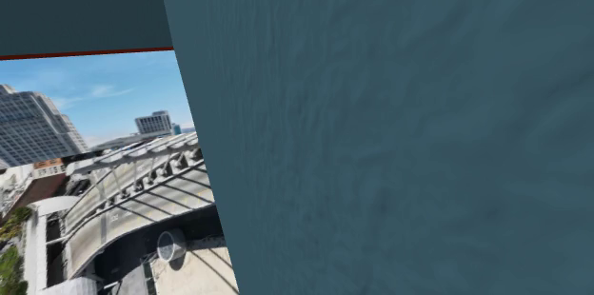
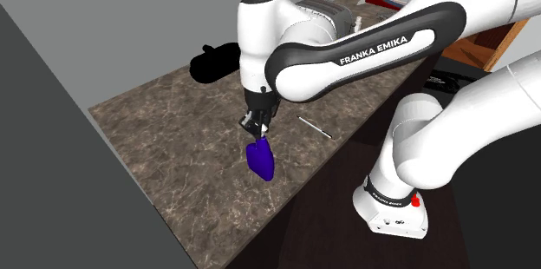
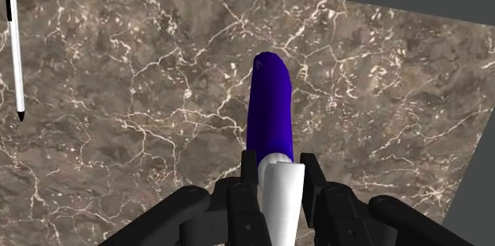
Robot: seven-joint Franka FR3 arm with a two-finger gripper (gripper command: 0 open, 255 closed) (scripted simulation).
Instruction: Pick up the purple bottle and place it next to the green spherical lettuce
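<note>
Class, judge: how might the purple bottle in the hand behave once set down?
Probably stiff: the purple bottle shows no dent where the hand clasps its white neck. Slim and rounded, it may roll or tip. Its smooth surface may slip.

The white Franka arm with dark joints (image 2: pixel 438 133) rises from its base off the front edge of the dark brown marbled counter (image 2: pixel 173 154), bends at the elbow and reaches over that edge. Its wrist turns straight down. The all-black two-finger gripper (image 2: pixel 257 125) (image 3: pixel 280 163) hangs near the front edge, fingers (image 3: pixel 249 165) clasped on either side of the purple bottle with a white neck (image 2: pixel 261 161) (image 3: pixel 271 101), gripping the neck
</note>
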